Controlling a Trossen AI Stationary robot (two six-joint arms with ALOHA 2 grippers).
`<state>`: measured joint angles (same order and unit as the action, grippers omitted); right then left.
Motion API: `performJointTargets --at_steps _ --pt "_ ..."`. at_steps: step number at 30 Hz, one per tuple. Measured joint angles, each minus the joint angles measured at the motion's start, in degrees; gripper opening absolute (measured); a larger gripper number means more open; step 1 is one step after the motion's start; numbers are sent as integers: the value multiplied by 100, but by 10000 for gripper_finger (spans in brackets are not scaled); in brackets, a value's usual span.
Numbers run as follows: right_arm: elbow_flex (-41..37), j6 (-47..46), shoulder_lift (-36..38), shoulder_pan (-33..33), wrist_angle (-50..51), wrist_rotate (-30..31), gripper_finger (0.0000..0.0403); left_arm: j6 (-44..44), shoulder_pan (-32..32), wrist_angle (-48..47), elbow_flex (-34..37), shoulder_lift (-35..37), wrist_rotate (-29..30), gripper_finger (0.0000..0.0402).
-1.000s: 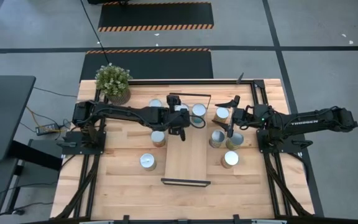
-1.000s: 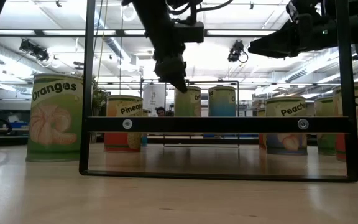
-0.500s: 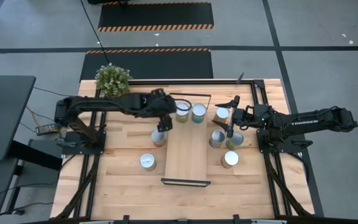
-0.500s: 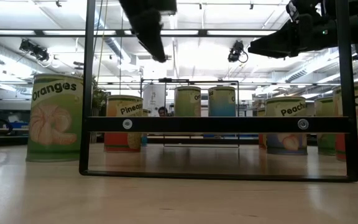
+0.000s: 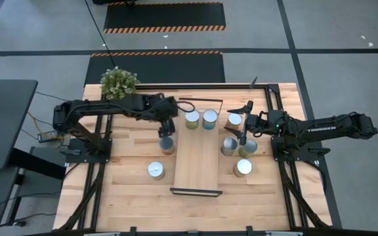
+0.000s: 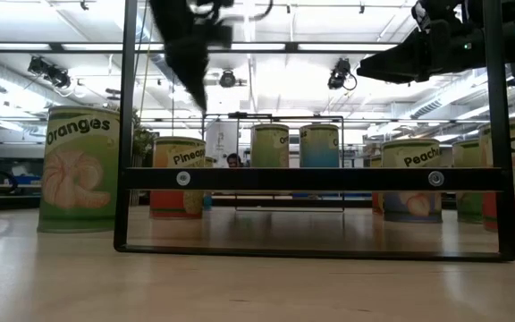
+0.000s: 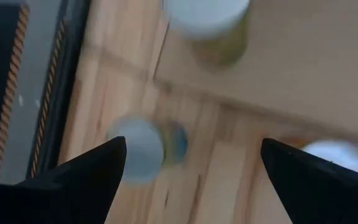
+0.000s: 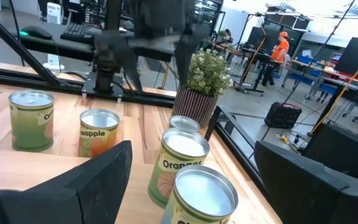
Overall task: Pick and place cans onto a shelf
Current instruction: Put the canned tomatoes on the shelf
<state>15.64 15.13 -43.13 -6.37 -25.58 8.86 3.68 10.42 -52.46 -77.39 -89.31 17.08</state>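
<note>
The shelf point(image 5: 197, 157) is a light-wood board with black wire rails, lying mid-table. Two cans point(image 5: 192, 119) point(image 5: 209, 118) stand on its far end; they also show in the low view point(image 6: 270, 146) point(image 6: 319, 146). My left gripper point(image 5: 167, 126) is open and empty, raised above the table left of the shelf, over a loose can point(image 7: 143, 149). My right gripper point(image 5: 243, 124) is open and empty, hovering above the cans right of the shelf point(image 5: 234, 120) point(image 5: 229, 145) point(image 5: 247, 149). More cans stand on the table at the left point(image 5: 167, 145) point(image 5: 155, 170) and right point(image 5: 242, 168).
A potted plant point(image 5: 119, 86) stands at the table's far left corner. Black frame rails run along the table's left and right sides point(image 5: 272, 105). The shelf's near half is bare wood point(image 5: 197, 172). People and equipment show in the room beyond point(image 8: 283, 46).
My left gripper has drawn back from the green can on the shelf's far end, gone up and toward the table's left edge. The can stays upright on the shelf next to the blue one.
</note>
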Motion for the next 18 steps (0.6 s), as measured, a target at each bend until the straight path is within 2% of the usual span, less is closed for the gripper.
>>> performJointTargets --at_steps 4,11,16,18 --pt "0 3 0 0 -43 0 346 -12 270 491 843 404 -43 379" --pt "0 3 0 13 -118 -10 346 -283 999 1494 2054 1104 -691 379" --pt "0 3 0 26 -144 -43 346 -702 1473 1899 2636 1156 -1391 379" --pt "0 3 0 31 -145 -61 346 -714 1557 2071 2821 1112 -1450 379"
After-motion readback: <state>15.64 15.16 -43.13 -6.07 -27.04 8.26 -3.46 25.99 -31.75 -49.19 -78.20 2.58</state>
